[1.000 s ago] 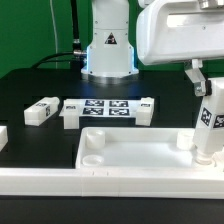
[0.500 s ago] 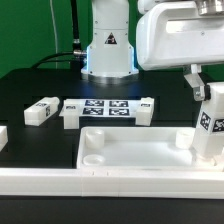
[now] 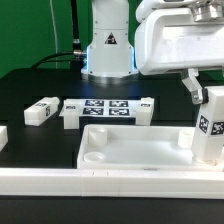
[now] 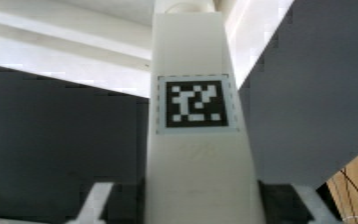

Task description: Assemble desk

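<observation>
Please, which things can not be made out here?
Exterior view: foot of the leg, white against the white desk top; seating unclear.
Exterior view: second finger of the hand, hidden behind the leg.
Exterior view: a white part, cut by the left edge.
Wrist view: the socket, hidden by the leg.

1. The top point(image 3: 140, 152) is laid near, just behind the rail point(image 3: 60, 182).
2. A leg point(image 3: 211, 128) is stood upright at the top's end on the exterior view's right.
3. The marker board point(image 3: 107, 108) is set behind the top, apart from it.
4. A second leg point(image 3: 42, 111) is laid just beside the marker board, on the exterior view's left.
5. The arm base point(image 3: 108, 55) is placed farthest back.
</observation>
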Motion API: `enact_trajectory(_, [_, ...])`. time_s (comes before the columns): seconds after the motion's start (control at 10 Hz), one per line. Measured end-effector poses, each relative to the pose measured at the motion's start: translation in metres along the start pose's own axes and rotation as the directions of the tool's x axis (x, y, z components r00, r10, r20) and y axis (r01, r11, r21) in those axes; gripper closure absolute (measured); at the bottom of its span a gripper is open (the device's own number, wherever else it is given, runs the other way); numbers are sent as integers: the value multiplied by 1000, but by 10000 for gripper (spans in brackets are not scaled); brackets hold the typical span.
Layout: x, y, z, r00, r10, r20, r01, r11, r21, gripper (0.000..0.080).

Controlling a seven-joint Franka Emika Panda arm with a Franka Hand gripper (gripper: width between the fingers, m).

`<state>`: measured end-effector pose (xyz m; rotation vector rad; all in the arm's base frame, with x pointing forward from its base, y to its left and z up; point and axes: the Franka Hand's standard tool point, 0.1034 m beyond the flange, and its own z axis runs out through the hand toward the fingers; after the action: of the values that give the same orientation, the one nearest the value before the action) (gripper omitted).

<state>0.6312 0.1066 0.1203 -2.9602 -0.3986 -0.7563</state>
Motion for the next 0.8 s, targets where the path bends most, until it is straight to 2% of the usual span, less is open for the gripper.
enact_trajectory(0.1, [1, 0, 0, 1000, 0, -12, 0, 1000, -2, 509])
enact_trajectory(0.2, [1, 0, 0, 1000, 0, -11, 0, 1000, -2, 439])
enact_trajectory(0.3, [1, 0, 0, 1000, 0, -11, 0, 1000, -2, 439])
enact_trajectory(0.4, [1, 0, 0, 1000, 0, -11, 0, 1000, -2, 257])
enact_trajectory(0.5, [1, 0, 0, 1000, 0, -11, 0, 1000, -2, 257])
enact_trajectory(0.6, [2, 0, -1, 1000, 2, -8, -2, 1000, -1, 172])
enact_trajectory(0.8, [7, -5, -12, 1000, 3, 13, -3, 1000, 4, 156])
